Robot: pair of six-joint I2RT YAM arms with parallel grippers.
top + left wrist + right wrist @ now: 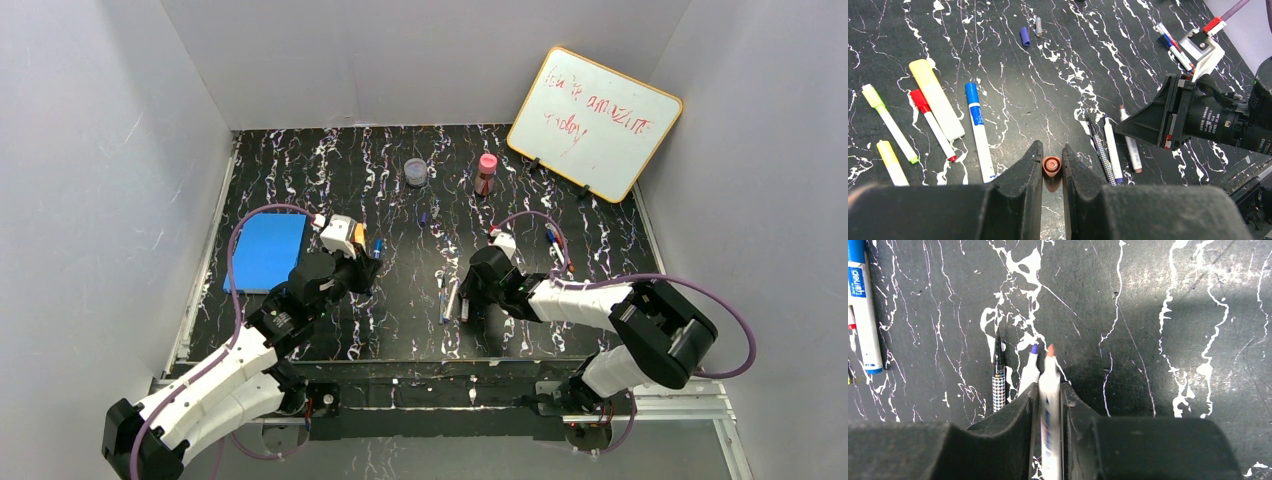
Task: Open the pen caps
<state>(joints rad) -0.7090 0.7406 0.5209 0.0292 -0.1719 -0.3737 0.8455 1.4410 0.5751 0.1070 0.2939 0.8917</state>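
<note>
My left gripper (pixel 1051 157) is shut on a small reddish-brown pen cap (pixel 1051 165), held well above the black marbled table, its open end facing the camera. My right gripper (pixel 1049 390) sits low over a white pen (pixel 1049 377) with a bare salmon tip. The pen lies between its jaws, blurred, with thin gaps on both sides, so the jaws are slightly open. A purple-tipped pen (pixel 1030 365) and a houndstooth pen (pixel 998 375) lie beside it. Left of my left gripper are several capped pens, among them a yellow highlighter (pixel 937 100), a red-capped marker (pixel 930 122) and a blue-capped marker (pixel 978 130).
A loose blue cap (pixel 1025 36) and a small patterned cap lie farther out. At the back stand a clear jar (pixel 415 172), a pink-capped bottle (pixel 486 172) and a leaning whiteboard (pixel 595 120). A blue pad (pixel 267 250) lies at the left. More pens (pixel 1175 45) lie behind the right arm.
</note>
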